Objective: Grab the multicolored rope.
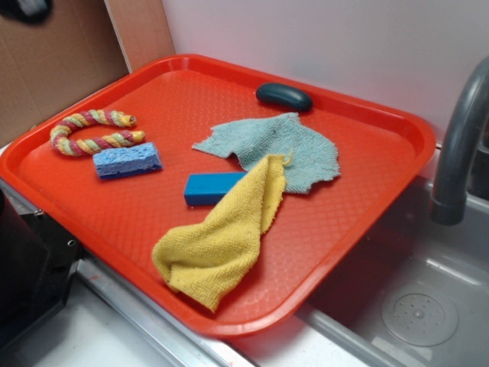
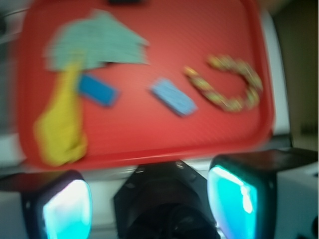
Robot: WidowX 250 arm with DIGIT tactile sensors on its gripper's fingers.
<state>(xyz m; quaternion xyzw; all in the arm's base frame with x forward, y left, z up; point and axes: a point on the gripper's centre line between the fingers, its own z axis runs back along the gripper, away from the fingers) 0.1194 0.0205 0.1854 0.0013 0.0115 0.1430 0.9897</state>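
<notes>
The multicolored rope (image 1: pixel 99 142), twisted pink, yellow and pale green, lies bent in a U at the far left corner of the red tray (image 1: pixel 328 183). In the blurred wrist view the rope (image 2: pixel 227 103) shows at the right of the tray (image 2: pixel 149 134). My gripper (image 2: pixel 149 204) hovers well above and outside the tray's near rim. It is open, its cyan pads (image 2: pixel 234 199) wide apart with nothing between them. It is far from the rope.
A light blue sponge (image 1: pixel 127 160) lies right beside the rope. A blue block (image 1: pixel 210 187), a yellow cloth (image 1: pixel 221 237), a grey-green cloth (image 1: pixel 283 145) and a dark oval object (image 1: pixel 284 96) share the tray. A grey faucet (image 1: pixel 458 145) and sink basin (image 1: pixel 419 313) stand to the right.
</notes>
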